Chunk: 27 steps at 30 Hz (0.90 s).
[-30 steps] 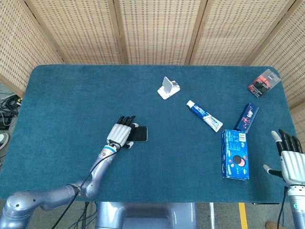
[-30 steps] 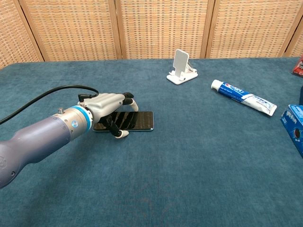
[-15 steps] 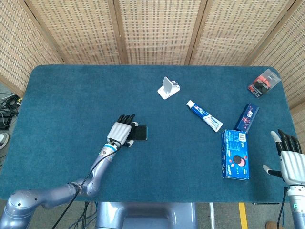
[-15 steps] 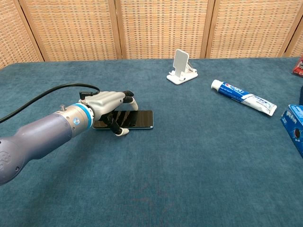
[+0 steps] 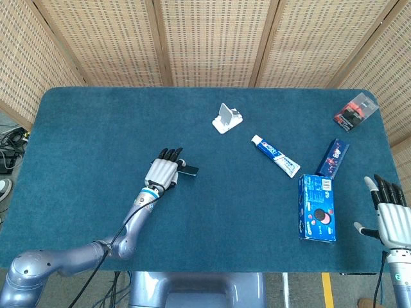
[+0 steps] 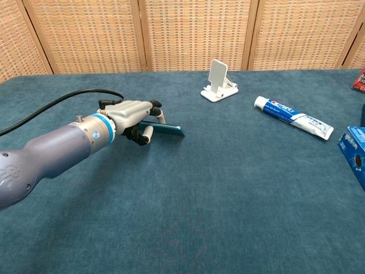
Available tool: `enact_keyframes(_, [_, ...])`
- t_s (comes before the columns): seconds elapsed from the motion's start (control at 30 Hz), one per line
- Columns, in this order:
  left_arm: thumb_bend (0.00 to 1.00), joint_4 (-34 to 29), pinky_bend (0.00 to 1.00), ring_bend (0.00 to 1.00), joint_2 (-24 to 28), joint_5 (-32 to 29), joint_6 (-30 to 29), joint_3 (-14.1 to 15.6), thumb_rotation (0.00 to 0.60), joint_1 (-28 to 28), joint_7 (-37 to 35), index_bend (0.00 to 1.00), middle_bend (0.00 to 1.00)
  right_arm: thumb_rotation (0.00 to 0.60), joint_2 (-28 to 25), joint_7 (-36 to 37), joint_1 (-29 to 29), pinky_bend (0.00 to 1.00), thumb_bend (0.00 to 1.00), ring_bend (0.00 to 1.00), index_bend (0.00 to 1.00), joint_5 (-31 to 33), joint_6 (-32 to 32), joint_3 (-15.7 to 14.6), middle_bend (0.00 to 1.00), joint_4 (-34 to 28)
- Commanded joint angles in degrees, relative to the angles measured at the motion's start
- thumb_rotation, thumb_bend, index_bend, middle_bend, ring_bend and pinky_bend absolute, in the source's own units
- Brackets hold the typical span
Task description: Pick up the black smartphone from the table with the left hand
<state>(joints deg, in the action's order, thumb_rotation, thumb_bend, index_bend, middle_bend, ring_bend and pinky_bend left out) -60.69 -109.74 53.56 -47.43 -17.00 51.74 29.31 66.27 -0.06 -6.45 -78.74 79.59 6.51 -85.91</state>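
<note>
My left hand grips the black-screened teal smartphone by its left end, fingers over the top and thumb underneath. The phone is lifted off the blue table and seen almost edge-on, its free end pointing right. My right hand hovers open at the table's right front corner, fingers spread and pointing away from me; the chest view does not show it.
A white phone stand sits at the back middle. A toothpaste tube, a blue cookie box, a small blue pack and a red-black package lie to the right.
The left hand closed on the phone and raised it off the table; it was lying flat before and now shows its thin edge. The right hand barely moved.
</note>
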Motion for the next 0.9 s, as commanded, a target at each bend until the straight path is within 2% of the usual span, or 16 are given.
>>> enact_keyframes(0.03, [0.70, 0.35, 0.00, 0.00, 0.17, -0.33, -0.03, -0.76, 0.600, 0.92, 0.46, 0.36, 0.00, 0.600, 0.04, -0.04, -0.02, 0.00, 0.00, 0.00, 0.00, 0.02, -0.06, -0.03, 0.00, 0.06])
enact_keyframes(0.27, [0.69, 2.86, 0.00, 0.00, 0.31, -1.87, 1.81, -3.39, 0.600, 4.75, 2.23, 0.35, 0.00, 0.600, 0.26, -0.43, -0.17, 0.00, 0.00, 0.00, 0.00, 0.24, -0.45, -0.09, 0.00, 0.24])
enact_keyframes(0.57, [0.62, 12.38, 0.00, 0.00, -2.45, -6.51, 8.54, -5.37, 0.600, 11.95, 5.03, 0.18, 0.00, 0.600, 0.83, -1.14, -0.65, 0.00, 0.00, 0.00, 0.00, 1.75, -1.94, 0.15, 0.00, 0.97])
enact_keyframes(0.77, [0.52, 18.95, 0.00, 0.00, -5.34, -6.68, 11.14, -5.50, 0.600, 15.11, 3.39, 0.12, 0.00, 0.600, 1.22, -1.32, -0.95, 0.00, 0.00, 0.00, 0.00, 2.92, -2.84, 0.47, 0.00, 1.70])
enact_keyframes(0.83, [0.46, 19.43, 0.00, 0.00, -5.49, -6.12, 10.92, -5.49, 0.600, 15.26, 2.44, 0.08, 0.00, 0.600, 1.24, -1.23, -0.98, 0.00, 0.00, 0.00, 0.00, 3.11, -2.98, 0.54, 0.00, 1.82])
enact_keyframes(0.9, [0.36, 18.51, 0.00, 0.00, -4.92, -4.85, 9.96, -5.69, 0.600, 14.89, 0.24, 0.03, 0.00, 0.600, 1.24, -1.11, -0.99, 0.00, 0.00, 0.00, 0.00, 3.21, -3.03, 0.58, 0.00, 1.91])
